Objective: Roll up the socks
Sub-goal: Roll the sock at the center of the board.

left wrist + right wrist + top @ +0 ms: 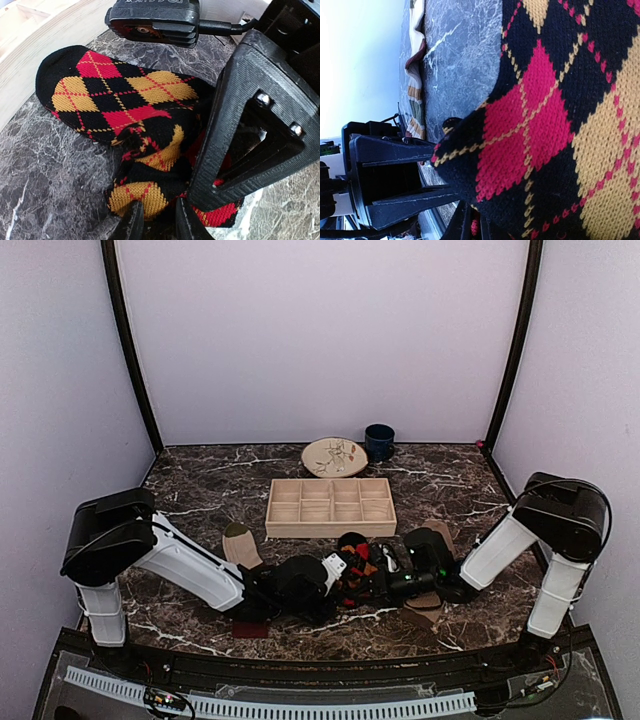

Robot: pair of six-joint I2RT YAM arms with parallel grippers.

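You've got the left gripper [157,222] closing on the bunched end of the argyle sock [125,95], and the right gripper [470,227] clamped on the fold opposite, likely so the roll can't spring open.

The marble table [200,490] is bearing the argyle sock [125,100], bunched against the left fingers [134,222], with a wooden tray [330,506] lying beyond.

Your argyle sock [358,562]: black with red and mustard diamonds, lies mid-table [200,490]. Toe end spreads flat; rest is bunched and folded onto itself. Your striped sock [240,548]: beige with brown, cream and maroon bands, lies flat to its left. Your tan sock [425,615]: plain, lies to its right, partly hidden.
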